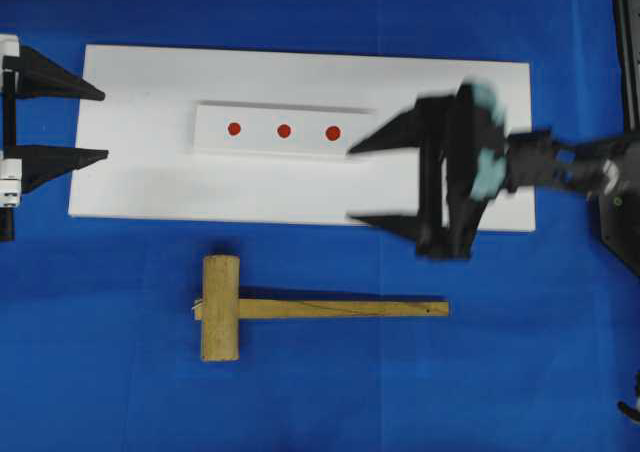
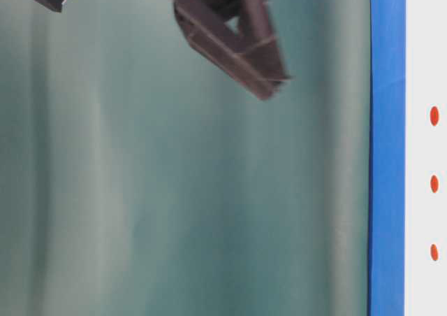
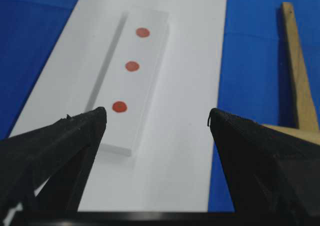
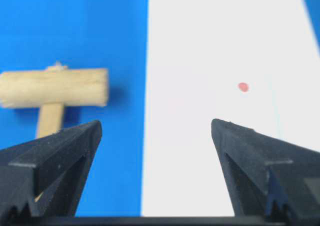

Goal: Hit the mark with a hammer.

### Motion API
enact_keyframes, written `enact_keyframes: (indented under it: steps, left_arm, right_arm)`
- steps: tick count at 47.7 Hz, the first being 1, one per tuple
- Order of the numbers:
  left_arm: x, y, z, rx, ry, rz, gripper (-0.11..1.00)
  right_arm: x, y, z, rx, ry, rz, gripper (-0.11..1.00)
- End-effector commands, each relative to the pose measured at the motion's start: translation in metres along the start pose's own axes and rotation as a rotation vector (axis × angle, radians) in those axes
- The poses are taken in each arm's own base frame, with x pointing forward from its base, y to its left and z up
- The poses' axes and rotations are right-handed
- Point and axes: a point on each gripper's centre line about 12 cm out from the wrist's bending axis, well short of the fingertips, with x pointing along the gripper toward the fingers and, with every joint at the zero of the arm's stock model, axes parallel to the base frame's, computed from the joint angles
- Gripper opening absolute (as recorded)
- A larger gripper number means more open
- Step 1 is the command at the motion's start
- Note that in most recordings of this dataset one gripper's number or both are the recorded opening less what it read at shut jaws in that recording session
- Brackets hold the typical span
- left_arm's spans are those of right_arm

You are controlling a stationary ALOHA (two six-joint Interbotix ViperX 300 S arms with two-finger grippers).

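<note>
The hammer (image 1: pixel 300 309), a light wooden mallet, lies flat on the blue cloth in front of the white board (image 1: pixel 140 182), head (image 1: pixel 220 307) to the left and handle pointing right. Three red marks (image 1: pixel 284 130) sit in a row on a raised white strip (image 1: pixel 260 144). My left gripper (image 1: pixel 105 124) is open at the board's left end, and its wrist view looks along the marks (image 3: pixel 132 66). My right gripper (image 1: pixel 350 184) is open over the board's right part, blurred, with nothing between its fingers. The right wrist view shows the hammer head (image 4: pixel 55 87) ahead on the left.
Blue cloth (image 1: pixel 500 372) covers the table around the board. The right arm's dark body (image 1: pixel 570 167) reaches in from the right edge. In the table-level view a dark gripper finger (image 2: pixel 237 43) hangs at the top, with the red marks (image 2: pixel 434 184) at the far right.
</note>
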Motion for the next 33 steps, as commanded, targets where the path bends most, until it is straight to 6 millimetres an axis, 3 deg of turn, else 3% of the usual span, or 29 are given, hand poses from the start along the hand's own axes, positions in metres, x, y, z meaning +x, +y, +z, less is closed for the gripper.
enact_keyframes:
  steps: [1,10,18,33]
  left_arm:
    - [0.0,0.0,0.005,0.002,-0.017,0.002,0.81]
    - [-0.004,0.0,0.009,0.027,-0.04,0.002,0.81]
    - [-0.011,0.0,0.013,0.078,-0.075,0.001,0.81]
    - [-0.016,-0.004,0.008,0.106,-0.089,-0.019,0.81]
  right_arm:
    - [-0.012,-0.011,0.014,0.007,-0.035,-0.003,0.84]
    - [-0.036,-0.037,0.014,-0.001,-0.053,-0.04,0.84]
    - [-0.068,-0.044,0.006,-0.022,-0.097,-0.053,0.84]
    - [-0.117,-0.05,-0.036,-0.019,-0.157,-0.054,0.84]
